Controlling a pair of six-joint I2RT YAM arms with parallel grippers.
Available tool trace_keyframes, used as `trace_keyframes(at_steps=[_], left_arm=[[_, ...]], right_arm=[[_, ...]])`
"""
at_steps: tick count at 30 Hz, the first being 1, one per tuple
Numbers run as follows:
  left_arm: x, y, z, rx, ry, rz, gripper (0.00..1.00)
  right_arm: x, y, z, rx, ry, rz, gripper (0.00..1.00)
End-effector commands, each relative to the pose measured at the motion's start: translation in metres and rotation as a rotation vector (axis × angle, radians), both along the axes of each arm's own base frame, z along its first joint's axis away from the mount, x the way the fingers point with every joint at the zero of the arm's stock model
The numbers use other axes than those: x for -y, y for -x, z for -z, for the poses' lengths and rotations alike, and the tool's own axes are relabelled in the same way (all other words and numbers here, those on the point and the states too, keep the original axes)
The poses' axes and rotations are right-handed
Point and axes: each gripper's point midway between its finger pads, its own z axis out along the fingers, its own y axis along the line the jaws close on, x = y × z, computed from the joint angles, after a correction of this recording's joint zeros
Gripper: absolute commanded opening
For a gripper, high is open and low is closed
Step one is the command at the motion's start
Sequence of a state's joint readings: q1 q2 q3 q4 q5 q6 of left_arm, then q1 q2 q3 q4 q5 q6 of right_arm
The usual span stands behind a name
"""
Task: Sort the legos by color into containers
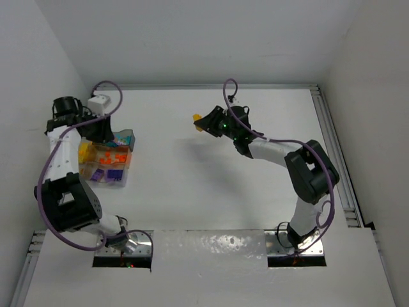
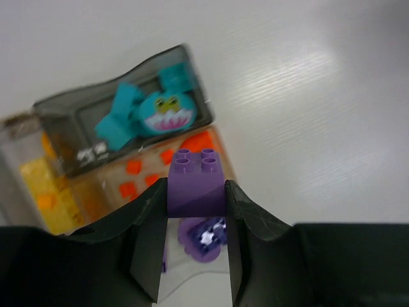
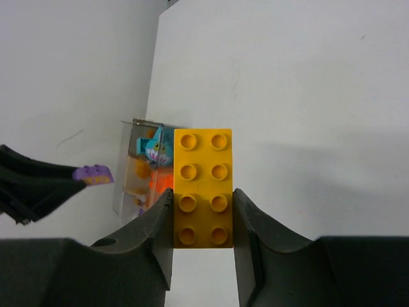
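My left gripper (image 2: 195, 198) is shut on a purple four-stud lego (image 2: 196, 182) and holds it above the clear divided tray (image 1: 105, 160), over the compartment with the teal pieces. The tray (image 2: 61, 109) holds teal pieces with a shark face (image 2: 166, 112), orange bits (image 2: 133, 167) and yellow ones (image 2: 45, 185). My right gripper (image 3: 203, 208) is shut on a yellow eight-stud lego (image 3: 202, 185), held above the table's middle back (image 1: 199, 121). The tray (image 3: 131, 171) and the purple lego (image 3: 93, 173) show to the left in the right wrist view.
The white table is walled by white panels at left, back and right. A metal rail (image 1: 335, 153) runs along the right edge. A shiny plate (image 1: 211, 246) lies at the front between the arm bases.
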State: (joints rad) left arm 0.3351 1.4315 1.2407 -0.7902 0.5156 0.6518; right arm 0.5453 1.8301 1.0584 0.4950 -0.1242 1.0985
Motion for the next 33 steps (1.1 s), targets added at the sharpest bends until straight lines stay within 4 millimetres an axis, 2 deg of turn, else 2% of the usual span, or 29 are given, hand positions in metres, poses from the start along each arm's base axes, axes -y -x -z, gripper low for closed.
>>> trace_keyframes(at_steps=[1,2,4,5,7,8,10,12,17,19,21,26,29,33], left_arm=[[-0.040,0.007,-0.022,-0.031,0.031,-0.229,0.00],[-0.043,0.010,-0.024,-0.043,0.031,-0.247,0.00],[-0.046,0.028,-0.017,-0.123,0.010,-0.267,0.00],[-0.045,0.037,-0.011,-0.158,0.014,-0.261,0.00],[-0.043,0.061,0.000,-0.223,0.048,-0.223,0.00],[-0.041,0.074,0.013,-0.269,0.062,-0.208,0.00],[-0.051,0.093,0.036,-0.357,0.027,-0.221,0.00],[-0.066,0.093,0.046,-0.391,0.018,-0.293,0.00],[-0.086,0.056,0.028,-0.254,0.063,-0.424,0.00],[-0.086,0.056,0.035,-0.258,0.065,-0.432,0.00],[-0.083,0.065,0.053,-0.296,0.066,-0.415,0.00],[-0.076,0.075,0.076,-0.359,0.083,-0.401,0.01],[-0.093,0.079,0.080,-0.360,-0.002,-0.461,0.03],[-0.104,0.077,0.079,-0.340,-0.055,-0.483,0.14]], right_arm=[[-0.006,0.007,-0.044,0.125,-0.012,-0.028,0.00],[-0.006,0.008,-0.043,0.118,0.001,-0.036,0.00],[-0.004,0.010,-0.039,0.111,0.045,-0.051,0.00],[-0.006,0.009,-0.044,0.119,0.052,-0.057,0.00],[-0.007,0.008,-0.043,0.124,0.077,-0.070,0.00],[-0.009,0.007,-0.046,0.124,0.084,-0.079,0.00],[-0.012,0.006,-0.047,0.127,0.088,-0.088,0.00],[-0.016,0.006,-0.047,0.120,0.085,-0.099,0.00],[-0.026,0.009,-0.060,0.145,0.129,-0.150,0.00],[-0.026,0.009,-0.060,0.138,0.142,-0.149,0.00],[-0.026,0.009,-0.059,0.130,0.150,-0.148,0.00],[-0.026,0.007,-0.061,0.125,0.171,-0.143,0.00],[-0.029,0.006,-0.065,0.141,0.189,-0.152,0.00],[-0.031,0.006,-0.067,0.149,0.192,-0.152,0.00]])
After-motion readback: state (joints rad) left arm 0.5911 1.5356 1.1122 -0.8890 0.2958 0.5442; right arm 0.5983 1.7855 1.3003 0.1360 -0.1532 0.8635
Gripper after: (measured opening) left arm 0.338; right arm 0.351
